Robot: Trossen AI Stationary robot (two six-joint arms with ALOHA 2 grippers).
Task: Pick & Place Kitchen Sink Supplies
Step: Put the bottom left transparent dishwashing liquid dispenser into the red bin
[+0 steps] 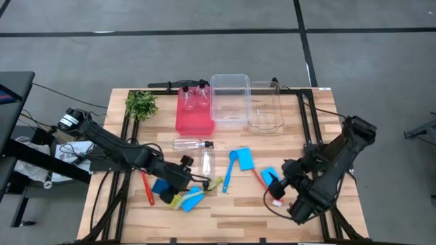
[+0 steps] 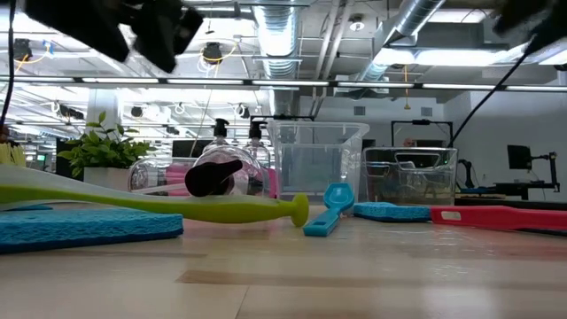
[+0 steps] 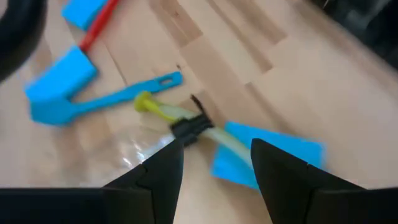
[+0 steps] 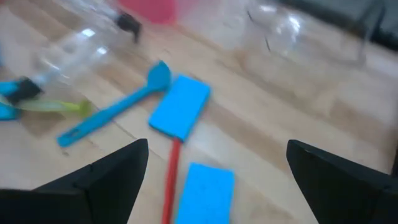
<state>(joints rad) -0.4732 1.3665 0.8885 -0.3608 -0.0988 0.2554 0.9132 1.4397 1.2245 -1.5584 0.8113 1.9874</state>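
L tool [image 3: 214, 165] is hovering w/ fingers spread, nothing pinched, over the yellow-green brush [image 3: 168, 113] and a lying bottle [image 1: 206, 163], prob. lining up a pick. R tool [image 4: 217, 180] is standing wide apart, empty, above the blue sponge [image 4: 205, 193] and red brush [image 4: 169, 180]. Supplies are lying scattered mid-worktop [image 1: 245, 211]; two bottles are already sitting in the red tray [image 1: 194, 122], clear bins [image 1: 230, 99] beside it. Wooden slats; workshop w/ ceiling ducts behind.

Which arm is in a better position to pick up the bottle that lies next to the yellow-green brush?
Probably the left: its gripper hovers open beside that bottle, while the right gripper waits farther away.
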